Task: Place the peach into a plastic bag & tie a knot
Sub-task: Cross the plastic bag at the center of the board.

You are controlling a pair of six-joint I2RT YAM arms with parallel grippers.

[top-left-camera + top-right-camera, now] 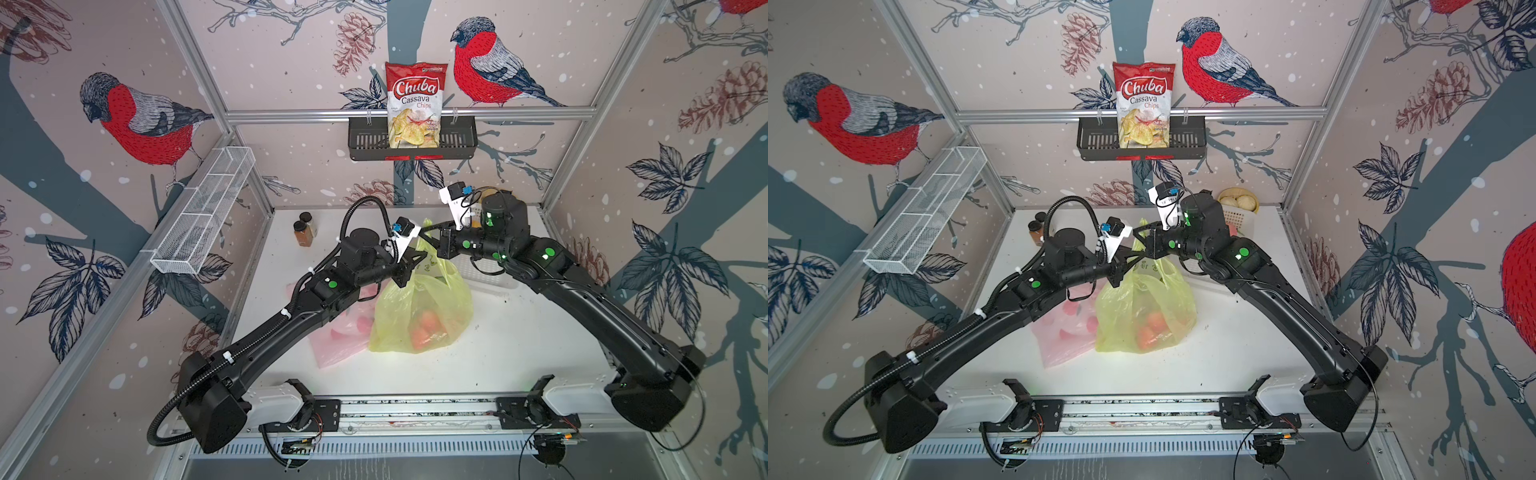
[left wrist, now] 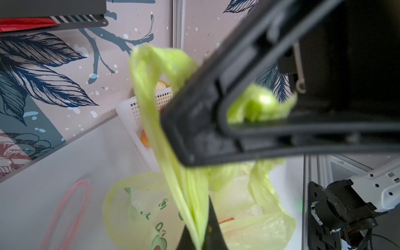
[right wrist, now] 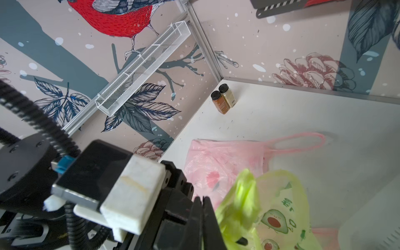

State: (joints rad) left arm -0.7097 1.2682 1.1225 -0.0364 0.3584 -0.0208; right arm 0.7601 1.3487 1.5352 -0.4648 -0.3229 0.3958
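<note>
Peach (image 1: 430,326), probably, inside yellow bag (image 1: 392,320).

Twin matte-black arms
Left arm (image 1: 282,332) and right arm (image 1: 602,316) carry round green dots (image 1: 332,285); a ribbed black hose (image 3: 41,119) with white zip ties (image 1: 227,356) follows the left; white camera brackets (image 1: 402,243) with blue plugs (image 1: 397,228) top both wrists; left gripper (image 2: 200,233) and right gripper (image 3: 203,201) are black.

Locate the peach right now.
In both top views the peach lies inside the yellow bag near the middle of the table, with the pink bag on its left.
</note>
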